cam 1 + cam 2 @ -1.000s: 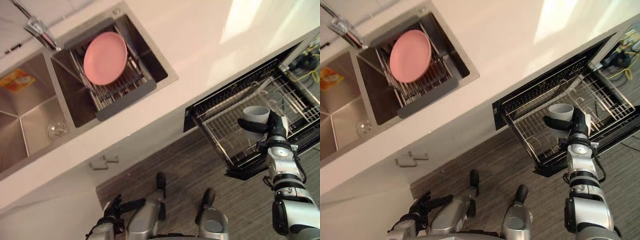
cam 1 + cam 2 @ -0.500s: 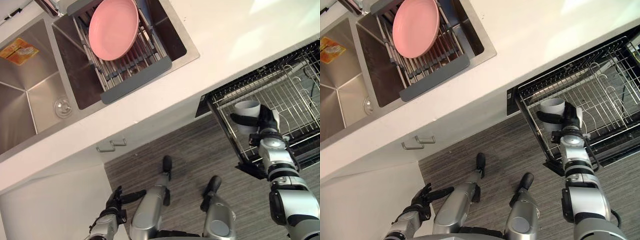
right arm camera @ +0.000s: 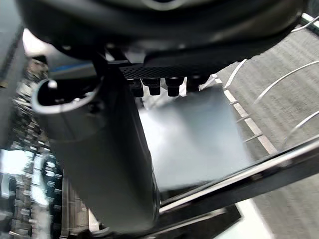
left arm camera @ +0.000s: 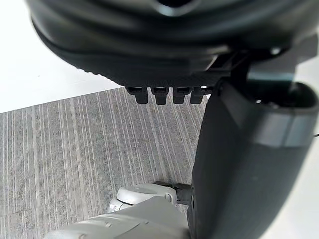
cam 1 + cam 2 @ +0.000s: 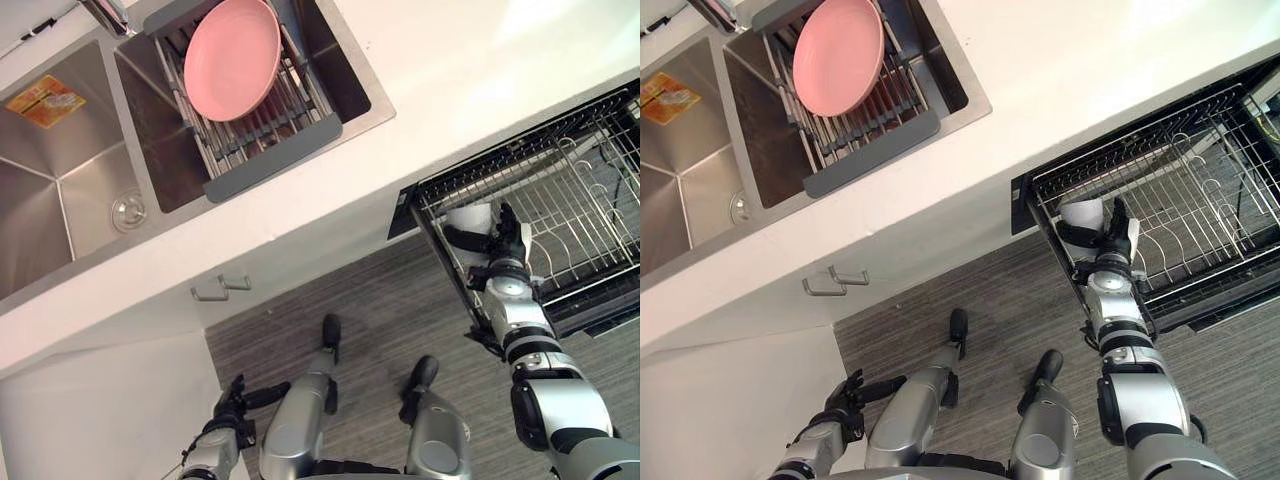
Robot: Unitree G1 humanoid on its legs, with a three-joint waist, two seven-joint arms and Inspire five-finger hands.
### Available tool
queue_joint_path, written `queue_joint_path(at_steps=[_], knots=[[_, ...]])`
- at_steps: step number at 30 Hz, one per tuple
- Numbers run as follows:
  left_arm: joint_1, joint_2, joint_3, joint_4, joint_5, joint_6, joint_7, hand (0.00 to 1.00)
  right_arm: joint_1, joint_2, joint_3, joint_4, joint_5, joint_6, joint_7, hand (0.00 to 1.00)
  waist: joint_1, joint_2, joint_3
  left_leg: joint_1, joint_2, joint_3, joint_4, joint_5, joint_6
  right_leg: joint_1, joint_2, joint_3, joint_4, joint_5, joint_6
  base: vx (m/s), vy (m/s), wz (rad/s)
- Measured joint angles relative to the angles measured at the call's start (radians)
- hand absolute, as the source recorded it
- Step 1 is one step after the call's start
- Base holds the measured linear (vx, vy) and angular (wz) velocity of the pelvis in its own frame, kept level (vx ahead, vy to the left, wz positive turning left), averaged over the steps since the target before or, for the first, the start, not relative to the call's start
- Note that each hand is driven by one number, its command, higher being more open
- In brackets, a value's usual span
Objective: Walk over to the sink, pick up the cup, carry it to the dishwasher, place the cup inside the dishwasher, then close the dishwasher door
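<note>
**Tight room at the rack corner**

The right robot hand (image 5: pixel 508 243), opened beside the cup (image 5: pixel 468 218), sits at the near corner of the dishwasher rack (image 5: pixel 545 290). Upright wire tines (image 5: pixel 590 195) crowd the space beyond it, and the countertop (image 5: pixel 470 100) edge closes off the far side. The floor (image 5: pixel 390 290) behind the robot hand lies open.

Home kitchen: stainless steel double sink (image 5: pixel 60 190) in pale smooth countertop (image 5: pixel 450 60), round pink plate (image 5: pixel 232 58) on metal drainer (image 5: pixel 272 152), open black wire-racked dishwasher (image 5: pixel 500 152) below.

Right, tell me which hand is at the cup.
The right hand: its fingers are spread open, letting go of the white cup in the dishwasher rack. The left hand hangs low, fingers relaxed, holding nothing.
</note>
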Motion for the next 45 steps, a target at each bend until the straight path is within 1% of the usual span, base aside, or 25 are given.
queue_joint_path(at_steps=[3, 4, 5, 7, 8, 10, 13, 14, 15, 18, 19, 21, 25, 27, 29, 32, 33, 34, 35, 37, 39, 42, 43, 44, 45], knots=[[0.001, 0.002, 0.003, 0.015, 0.003, 0.002, 0.009, 1.0, 0.047, 0.039, -0.015, -0.106, 0.011, -0.053, -0.035, 1.0, 0.0, -0.02, -0.007, 0.026, -0.001, 0.003, -0.001, -0.004, -0.004, 0.026, -0.001, 0.0, -0.005, 0.0, 0.002, -0.01, -0.04, 0.0], [0.006, 0.005, 0.004, 0.018, 0.002, 0.004, 0.018, 1.0, 0.08, 0.064, -0.03, -0.159, 0.011, -0.081, -0.051, 1.0, 0.002, -0.031, -0.013, 0.04, -0.001, 0.004, -0.001, -0.007, -0.008, 0.043, 0.0, 0.0, -0.012, 0.0, 0.002, 0.0, -0.031, -0.03], [0.009, 0.006, 0.004, 0.018, 0.001, 0.006, 0.023, 1.0, 0.099, 0.078, -0.036, -0.186, 0.01, -0.094, -0.059, 1.0, 0.002, -0.039, -0.017, 0.047, 0.0, 0.006, -0.001, -0.009, -0.009, 0.05, 0.0, 0.001, -0.013, 0.0, 0.003, 0.0, -0.05, -0.08], [0.038, 0.018, 0.019, 0.023, -0.067, 0.025, 0.024, 1.0, 0.196, 0.133, -0.038, -0.295, 0.01, -0.125, -0.078, 1.0, 0.003, -0.077, -0.049, 0.083, 0.003, 0.026, -0.004, -0.022, -0.008, 0.083, 0.006, 0.016, -0.035, 0.002, 0.006, 0.02, -0.051, -0.21], [0.046, 0.019, 0.031, 0.024, -0.093, 0.033, 0.024, 1.0, 0.228, 0.149, -0.039, -0.329, 0.01, -0.128, -0.08, 1.0, 0.003, -0.087, -0.06, 0.092, 0.004, 0.033, -0.005, -0.027, -0.008, 0.091, 0.008, 0.022, -0.041, 0.003, 0.007, 0.04, -0.051, -0.32], [0.076, 0.021, 0.078, 0.054, -0.209, 0.084, 0.012, 1.0, 0.382, 0.206, -0.044, -0.486, 0.008, -0.142, -0.089, 1.0, -0.006, -0.123, -0.113, 0.129, 0.008, 0.061, -0.006, -0.047, -0.01, 0.129, 0.018, 0.045, -0.079, 0.012, 0.01, 0.07, -0.047, -0.34], [0.123, 0.02, 0.118, 0.064, -0.224, 0.104, -0.006, 1.0, 0.532, 0.246, -0.076, -0.642, 0.006, -0.143, -0.083, 1.0, -0.027, -0.149, -0.17, 0.173, 0.017, 0.102, -0.007, -0.069, -0.014, 0.163, 0.029, 0.081, -0.114, 0.023, 0.011, 0.07, -0.039, -0.4], [0.131, 0.021, 0.12, 0.064, -0.217, 0.104, -0.006, 1.0, 0.551, 0.249, -0.085, -0.662, 0.006, -0.143, -0.08, 1.0, -0.033, -0.151, -0.18, 0.184, 0.019, 0.111, -0.007, -0.072, -0.015, 0.171, 0.031, 0.089, -0.121, 0.026, 0.011, 0.05, -0.039, -0.42], [0.143, 0.022, 0.121, 0.064, -0.207, 0.102, -0.004, 1.0, 0.584, 0.252, -0.103, -0.697, 0.007, -0.143, -0.068, 1.0, -0.048, -0.154, -0.2, 0.201, 0.023, 0.122, -0.007, -0.08, -0.018, 0.185, 0.035, 0.1, -0.132, 0.028, 0.01, 0.04, -0.036, -0.45], [0.16, 0.022, 0.121, 0.064, -0.215, 0.103, 0.003, 1.0, 0.646, 0.256, -0.135, -0.756, 0.018, -0.142, -0.029, 1.0, -0.059, -0.153, -0.236, 0.242, 0.038, 0.168, -0.007, -0.095, -0.026, 0.204, 0.05, 0.146, -0.147, 0.034, 0.005, 0.02, -0.045, -0.46], [0.162, 0.021, 0.12, 0.063, -0.229, 0.107, 0.0, 1.0, 0.668, 0.263, -0.147, -0.775, 0.055, -0.142, -0.004, 1.0, -0.075, -0.155, -0.249, 0.256, 0.047, 0.181, -0.007, -0.101, -0.034, 0.215, 0.059, 0.158, -0.155, 0.036, 0.002, 0.0, -0.045, -0.43], [0.163, 0.016, 0.12, 0.06, -0.23, 0.109, -0.008, 1.0, 0.681, 0.275, -0.158, -0.787, 0.09, -0.14, 0.016, 1.0, -0.078, -0.154, -0.254, 0.271, 0.059, 0.203, -0.007, -0.105, -0.039, 0.218, 0.07, 0.181, -0.16, 0.04, -0.004, -0.01, -0.039, -0.38], [0.174, 0.022, 0.121, 0.067, -0.232, 0.161, -0.061, 1.0, 0.712, 0.3, -0.175, -0.842, 0.185, -0.119, 0.079, 1.0, -0.097, -0.147, -0.271, 0.298, 0.085, 0.242, -0.007, -0.111, -0.048, 0.222, 0.093, 0.222, -0.171, 0.05, -0.019, 0.0, -0.044, -0.32], [0.18, 0.022, 0.122, 0.07, -0.252, 0.167, -0.071, 1.0, 0.715, 0.306, -0.182, -0.876, 0.219, -0.118, 0.109, 1.0, -0.097, -0.144, -0.273, 0.316, 0.096, 0.266, -0.005, -0.116, -0.055, 0.228, 0.104, 0.247, -0.176, 0.054, -0.025, -0.01, -0.037, -0.4], [0.188, 0.019, 0.121, 0.079, -0.255, 0.167, -0.08, 1.0, 0.723, 0.307, -0.198, -0.928, 0.251, -0.118, 0.157, 1.0, -0.098, -0.14, -0.286, 0.324, 0.105, 0.28, -0.004, -0.123, -0.063, 0.226, 0.113, 0.265, -0.18, 0.057, -0.03, -0.01, -0.03, -0.29], [0.191, 0.019, 0.122, 0.094, -0.255, 0.168, -0.087, 1.0, 0.73, 0.306, -0.257, -1.037, 0.33, -0.13, 0.261, 1.0, -0.104, -0.135, -0.298, 0.328, 0.118, 0.295, 0.001, -0.124, -0.065, 0.226, 0.125, 0.278, -0.192, 0.064, -0.039, 0.0, -0.027, -0.16], [0.192, 0.019, 0.124, 0.096, -0.256, 0.169, -0.087, 1.0, 0.73, 0.305, -0.28, -1.074, 0.374, -0.132, 0.313, 1.0, -0.108, -0.133, -0.3, 0.328, 0.122, 0.295, 0.001, -0.123, -0.065, 0.226, 0.129, 0.278, -0.193, 0.066, -0.041, 0.0, 0.0, 0.0], [0.195, 0.015, 0.14, 0.098, -0.255, 0.17, -0.088, 1.0, 0.73, 0.302, -0.297, -1.102, 0.414, -0.139, 0.364, 1.0, -0.111, -0.132, -0.303, 0.328, 0.124, 0.293, 0.001, -0.122, -0.065, 0.227, 0.132, 0.276, -0.193, 0.066, -0.041, 0.0, 0.0, 0.0], [0.195, 0.011, 0.146, 0.103, -0.255, 0.171, -0.089, 1.0, 0.73, 0.3, -0.302, -1.114, 0.433, -0.142, 0.388, 1.0, -0.113, -0.131, -0.305, 0.327, 0.125, 0.29, 0.001, -0.122, -0.066, 0.229, 0.132, 0.274, -0.194, 0.066, -0.042, 0.0, -0.016, 0.1], [0.198, 0.005, 0.161, 0.109, -0.252, 0.17, -0.096, 1.0, 0.727, 0.293, -0.308, -1.153, 0.495, -0.155, 0.489, 1.0, -0.123, -0.127, -0.309, 0.317, 0.122, 0.267, 0.001, -0.122, -0.065, 0.237, 0.131, 0.246, -0.197, 0.064, -0.042, -0.02, -0.009, 0.27], [0.198, 0.004, 0.161, 0.108, -0.247, 0.168, -0.105, 1.0, 0.721, 0.285, -0.297, -1.171, 0.51, -0.156, 0.541, 1.0, -0.123, -0.124, -0.311, 0.301, 0.12, 0.255, -0.002, -0.125, -0.059, 0.238, 0.128, 0.221, -0.198, 0.059, -0.04, -0.03, -0.003, 0.44], [0.196, 0.004, 0.179, 0.103, -0.223, 0.162, -0.115, 1.0, 0.705, 0.252, -0.238, -1.189, 0.509, -0.155, 0.601, 1.0, -0.126, -0.121, -0.315, 0.263, 0.13, 0.337, -0.004, -0.143, -0.028, 0.242, 0.11, 0.134, -0.206, 0.058, -0.038, -0.01, 0.001, 0.82], [0.193, 0.002, 0.184, 0.104, -0.208, 0.159, -0.116, 1.0, 0.695, 0.229, -0.209, -1.186, 0.506, -0.155, 0.617, 1.0, -0.126, -0.131, -0.313, 0.245, 0.131, 0.374, 0.013, -0.144, -0.01, 0.239, 0.089, 0.096, -0.21, 0.055, -0.034, 0.05, 0.041, 1.14], [0.191, -0.007, 0.183, 0.106, -0.208, 0.151, -0.115, 1.0, 0.681, 0.203, -0.185, -1.175, 0.499, -0.15, 0.631, 1.0, -0.124, -0.109, -0.324, 0.225, 0.137, 0.385, 0.038, -0.139, -0.013, 0.24, 0.079, 0.062, -0.196, 0.045, -0.022, 0.06, 0.06, 0.98], [0.193, -0.015, 0.182, 0.107, -0.208, 0.148, -0.113, 1.0, 0.672, 0.191, -0.171, -1.163, 0.499, -0.147, 0.636, 1.0, -0.122, -0.104, -0.326, 0.222, 0.138, 0.383, 0.038, -0.115, -0.012, 0.243, 0.077, 0.051, -0.189, 0.039, -0.016, 0.06, 0.072, 0.68]])
